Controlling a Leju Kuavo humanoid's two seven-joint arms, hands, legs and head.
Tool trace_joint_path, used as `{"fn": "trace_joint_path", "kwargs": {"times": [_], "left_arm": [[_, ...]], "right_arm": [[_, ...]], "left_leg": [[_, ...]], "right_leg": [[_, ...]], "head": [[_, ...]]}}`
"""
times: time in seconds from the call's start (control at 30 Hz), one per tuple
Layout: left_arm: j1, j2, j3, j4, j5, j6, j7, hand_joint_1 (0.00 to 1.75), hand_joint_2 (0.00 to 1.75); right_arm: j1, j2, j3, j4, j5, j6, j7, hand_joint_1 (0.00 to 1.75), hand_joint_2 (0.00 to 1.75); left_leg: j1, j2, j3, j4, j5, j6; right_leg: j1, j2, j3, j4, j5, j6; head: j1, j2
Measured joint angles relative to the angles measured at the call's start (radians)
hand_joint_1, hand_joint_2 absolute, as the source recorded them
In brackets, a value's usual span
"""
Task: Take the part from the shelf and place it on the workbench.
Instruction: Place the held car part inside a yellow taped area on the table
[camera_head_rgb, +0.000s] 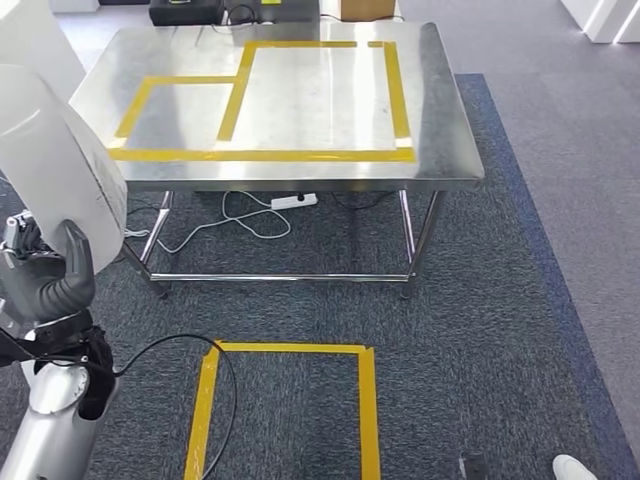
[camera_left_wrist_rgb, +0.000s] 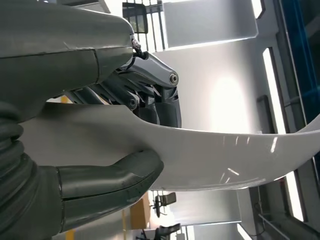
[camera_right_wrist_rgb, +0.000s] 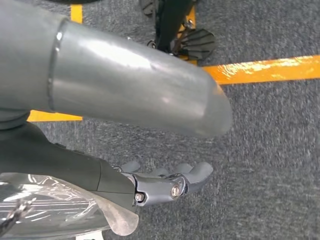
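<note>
Head view: left hand (camera_head_rgb: 56, 275) grips unmarked white part (camera_head_rgb: 53, 160).

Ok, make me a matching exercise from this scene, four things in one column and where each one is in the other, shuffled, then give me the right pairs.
Things:
1. white part
2. power strip
3. yellow tape rectangles
4. yellow tape square

Places:
A. on the carpet in front of the workbench
B. held in the left robot hand
C. on the floor under the workbench
D. on the workbench top

Pairs: 1-B, 2-C, 3-D, 4-A
</note>
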Motion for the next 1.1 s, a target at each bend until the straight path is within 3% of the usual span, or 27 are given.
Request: {"fn": "trace_joint_path", "kwargs": {"times": [0.07, 0.1, 0.13, 0.17, 0.27, 0.33, 0.4, 0.47, 0.5, 0.57, 0.6, 0.63, 0.67, 0.77, 0.83, 0.97, 1.0, 1.1], "left_arm": [[0.001, 0.001, 0.000, 0.000, -0.011, 0.013, -0.005, 1.75, 1.75], [0.002, 0.001, 0.000, 0.000, -0.017, 0.019, -0.007, 1.75, 1.75], [0.002, 0.001, 0.000, 0.000, -0.023, 0.024, -0.010, 1.75, 1.75], [0.003, 0.001, 0.001, 0.001, -0.027, 0.029, -0.011, 1.75, 1.75], [-0.001, 0.003, 0.001, 0.001, -0.044, 0.038, -0.013, 1.75, 1.75], [-0.003, 0.004, 0.001, 0.001, -0.056, 0.045, -0.013, 1.75, 1.75], [-0.005, 0.005, 0.002, 0.001, -0.066, 0.051, -0.012, 1.75, 1.75], [-0.011, 0.006, 0.002, 0.002, -0.071, 0.054, -0.009, 1.75, 1.75], [-0.014, 0.006, 0.002, 0.003, -0.073, 0.054, -0.008, 1.75, 1.75], [-0.017, 0.007, 0.002, 0.007, -0.075, 0.054, -0.008, 1.75, 1.75], [-0.018, 0.007, 0.002, 0.010, -0.076, 0.054, -0.008, 1.75, 1.75], [-0.018, 0.007, 0.001, 0.013, -0.078, 0.054, -0.008, 1.75, 1.75], [-0.019, 0.007, 0.001, 0.016, -0.079, 0.054, -0.008, 1.75, 1.75], [-0.026, 0.007, 0.001, 0.023, -0.082, 0.057, -0.008, 1.75, 1.75], [-0.031, 0.009, 0.001, 0.024, -0.083, 0.060, -0.007, 1.75, 1.75], [-0.037, 0.010, 0.000, 0.027, -0.085, 0.062, -0.007, 1.75, 1.75], [-0.039, 0.012, 0.000, 0.027, -0.086, 0.062, -0.007, 1.75, 1.75], [-0.041, 0.016, 0.000, 0.031, -0.086, 0.063, -0.007, 1.75, 1.75]], "right_arm": [[0.001, 0.000, 0.002, 0.000, 0.002, 0.011, 0.004, 0.00, 0.00], [0.003, 0.000, 0.003, 0.000, 0.004, 0.016, 0.007, 0.00, 0.00], [0.004, 0.000, 0.005, 0.001, 0.004, 0.021, 0.009, 0.00, 0.00], [0.006, 0.000, 0.006, 0.001, 0.006, 0.025, 0.011, 0.00, 0.00], [0.007, 0.000, 0.007, 0.003, 0.011, 0.033, 0.016, 0.00, 0.00], [0.007, 0.000, 0.007, 0.003, 0.014, 0.036, 0.019, 0.00, 0.00], [0.009, 0.000, 0.007, 0.004, 0.014, 0.037, 0.019, 0.00, 0.00], [0.010, 0.000, 0.007, 0.004, 0.013, 0.038, 0.019, 0.00, 0.00], [0.010, 0.000, 0.007, 0.004, 0.012, 0.039, 0.018, 0.00, 0.00], [0.010, 0.000, 0.008, 0.005, 0.012, 0.040, 0.017, 0.00, 0.00], [0.010, 0.000, 0.008, 0.005, 0.012, 0.041, 0.016, 0.00, 0.00], [0.011, 0.000, 0.008, 0.005, 0.012, 0.041, 0.015, 0.00, 0.00], [0.012, 0.000, 0.008, 0.005, 0.011, 0.041, 0.015, 0.00, 0.00], [0.009, -0.001, 0.008, 0.005, 0.013, 0.041, 0.014, 0.00, 0.00], [0.007, -0.001, 0.008, 0.005, 0.014, 0.042, 0.014, 0.00, 0.00], [0.008, -0.001, 0.008, 0.005, 0.014, 0.043, 0.013, 0.00, 0.00], [0.008, -0.001, 0.008, 0.005, 0.014, 0.043, 0.013, 0.00, 0.00], [0.007, -0.002, 0.007, 0.005, 0.015, 0.043, 0.013, 0.00, 0.00]], "left_leg": [[0.000, 0.000, -0.064, 0.140, -0.063, -0.003], [0.000, 0.000, -0.088, 0.190, -0.076, -0.003], [0.000, 0.000, -0.096, 0.203, -0.069, -0.001], [-0.001, 0.000, -0.084, 0.175, -0.042, 0.002], [-0.005, -0.002, 0.007, -0.025, 0.053, 0.019], [-0.010, -0.003, 0.029, -0.081, 0.063, 0.025], [-0.010, -0.003, 0.027, -0.086, 0.064, 0.029], [-0.006, -0.001, 0.029, -0.092, 0.070, 0.038], [-0.003, 0.000, 0.030, -0.095, 0.072, 0.043], [-0.003, 0.001, 0.027, -0.096, 0.073, 0.047], [-0.004, 0.001, 0.027, -0.095, 0.073, 0.047], [-0.004, 0.001, 0.026, -0.095, 0.073, 0.047], [-0.004, 0.001, 0.027, -0.095, 0.073, 0.047], [-0.006, 0.001, 0.028, -0.091, 0.070, 0.040], [-0.010, 0.001, 0.025, -0.088, 0.070, 0.030], [-0.008, 0.000, 0.019, -0.068, 0.055, 0.011], [-0.007, 0.000, 0.003, -0.030, 0.032, 0.007], [-0.006, 0.000, -0.090, 0.169, -0.056, 0.001]], "right_leg": [[0.002, 0.002, 0.000, 0.000, -0.001, -0.005], [0.004, 0.003, 0.001, 0.000, -0.001, -0.006], [0.006, 0.004, 0.002, 0.001, -0.002, -0.006], [0.007, 0.006, 0.004, 0.001, -0.002, -0.006], [0.011, 0.011, 0.006, 0.003, -0.004, -0.002], [0.012, 0.012, 0.001, 0.004, -0.003, 0.006], [0.012, 0.013, -0.002, 0.003, -0.003, 0.017], [0.010, 0.011, -0.016, 0.027, -0.023, 0.028], [0.009, 0.010, -0.036, 0.066, -0.047, 0.033], [0.006, 0.008, -0.101, 0.205, -0.114, 0.041], [0.005, 0.008, -0.131, 0.266, -0.135, 0.044], [0.005, 0.008, -0.146, 0.299, -0.138, 0.046], [0.005, 0.007, -0.138, 0.285, -0.120, 0.047], [0.005, 0.003, -0.033, 0.084, -0.030, 0.041], [0.008, 0.002, 0.007, 0.010, -0.016, 0.032], [0.007, 0.004, 0.012, 0.004, -0.015, 0.006], [0.006, 0.004, 0.013, 0.002, -0.014, -0.001], [0.008, 0.004, 0.016, 0.002, -0.018, -0.012]], "head": [[0.000, 0.000], [0.000, 0.000], [0.000, 0.000], [0.000, 0.000], [0.000, 0.000], [0.001, 0.000], [0.001, 0.000], [0.003, 0.000], [0.004, 0.000], [0.005, 0.000], [0.005, 0.000], [0.005, 0.000], [0.005, 0.000], [0.006, 0.000], [0.004, 0.000], [0.002, 0.000], [0.001, 0.000], [-0.003, 0.000]]}}
